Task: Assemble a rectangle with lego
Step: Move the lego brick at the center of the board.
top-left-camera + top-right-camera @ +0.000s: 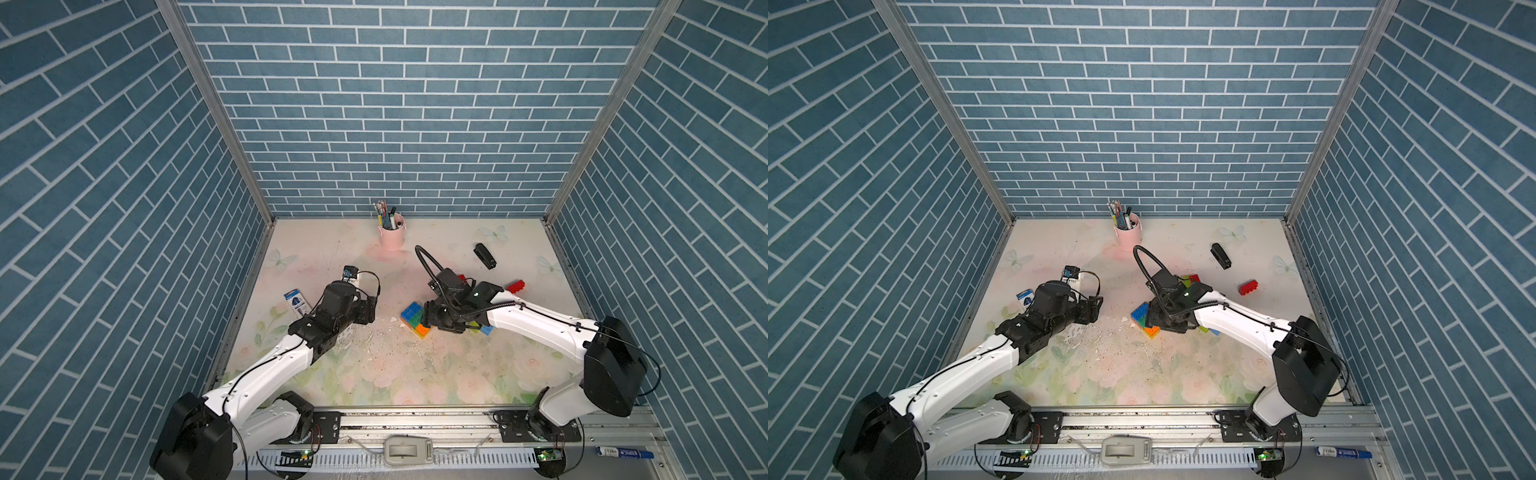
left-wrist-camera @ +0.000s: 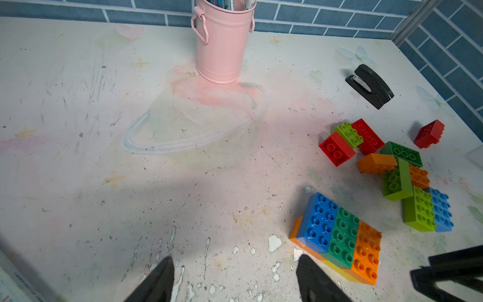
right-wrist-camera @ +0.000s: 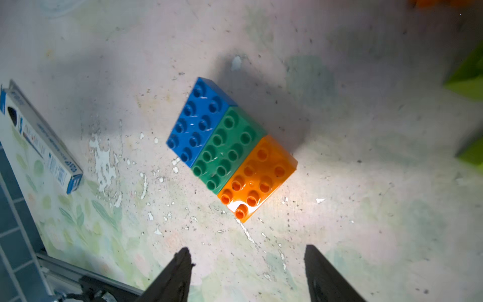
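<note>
Right pincer (image 3: 247, 249) hangs just above the table (image 3: 366, 209) with its two black fingers spread and nothing between them. The built block (image 3: 230, 146) lies a little ahead of the fingertips, not between them. From where I stand that is what matters: the block's long axis, running from the blue brick through the green to the orange, sits slantwise to the line joining the fingers. My guess is the wrist would have to turn before the jaws could close squarely on it. In both top views the right arm leans right over the block, so it is plainly the nearer one. The left pincer (image 2: 235, 258), also spread and empty, is well apart from the block and nearer the left wall, where a white and blue box (image 3: 39, 141) lies. The block sits near the middle of the table, flat and studs up. Its three top bricks are packed side by side with no gaps, and the left wrist view shows slivers of orange and yellow from a lower layer peeking out at two edges. The top looks like a tidy rectangle, though I cannot tell how complete the layer beneath is. The loose bricks (image 2: 392, 167) lie in a jumble just beyond it on the right arm's side, in red, lime, green, orange and blue, some tipped on edge. One red brick (image 1: 515, 286) lies by itself nearer the black stapler (image 2: 369, 86).
</note>
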You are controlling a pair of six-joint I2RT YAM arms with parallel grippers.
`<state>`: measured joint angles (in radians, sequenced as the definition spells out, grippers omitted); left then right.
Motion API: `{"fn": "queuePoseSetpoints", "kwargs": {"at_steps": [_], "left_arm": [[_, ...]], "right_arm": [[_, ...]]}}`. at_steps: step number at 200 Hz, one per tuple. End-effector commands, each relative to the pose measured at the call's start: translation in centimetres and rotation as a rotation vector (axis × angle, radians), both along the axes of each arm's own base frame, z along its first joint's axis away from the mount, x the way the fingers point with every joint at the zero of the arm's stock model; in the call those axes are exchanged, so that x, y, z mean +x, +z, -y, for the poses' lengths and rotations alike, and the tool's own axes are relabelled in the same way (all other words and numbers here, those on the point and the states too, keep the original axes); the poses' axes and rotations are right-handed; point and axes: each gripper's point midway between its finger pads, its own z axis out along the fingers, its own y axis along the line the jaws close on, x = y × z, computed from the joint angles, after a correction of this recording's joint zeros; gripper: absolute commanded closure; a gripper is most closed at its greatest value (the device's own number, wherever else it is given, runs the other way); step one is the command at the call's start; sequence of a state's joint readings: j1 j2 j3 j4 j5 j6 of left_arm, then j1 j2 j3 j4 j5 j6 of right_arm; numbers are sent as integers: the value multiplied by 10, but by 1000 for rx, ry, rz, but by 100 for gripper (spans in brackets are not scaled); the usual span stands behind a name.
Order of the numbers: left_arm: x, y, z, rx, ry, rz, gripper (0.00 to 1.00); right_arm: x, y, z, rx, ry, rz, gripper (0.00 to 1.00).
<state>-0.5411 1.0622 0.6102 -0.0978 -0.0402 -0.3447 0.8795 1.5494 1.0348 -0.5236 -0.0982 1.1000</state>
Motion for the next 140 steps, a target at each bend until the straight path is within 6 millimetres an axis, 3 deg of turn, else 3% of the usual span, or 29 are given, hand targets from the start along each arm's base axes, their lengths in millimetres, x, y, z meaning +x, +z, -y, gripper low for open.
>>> {"fn": "queuePoseSetpoints", "kwargs": {"at_steps": [1,21,64,121,140], "left_arm": [[-5,-3,-1,-15,10,-25,24],[-9,0,-6,-3,16,-18,24],[-16,2,-14,5,31,-4,24],[-19,6,-19,19,38,8,24],[-20,8,-21,22,39,11,24]], "right_arm": [[12,-5,-25,149,-201,-61,30],[11,-22,-30,145,-217,-90,29],[17,-39,-40,139,-213,-101,29],[33,-38,-53,88,-120,-82,29],[43,-37,-48,51,-95,-69,30]]}}
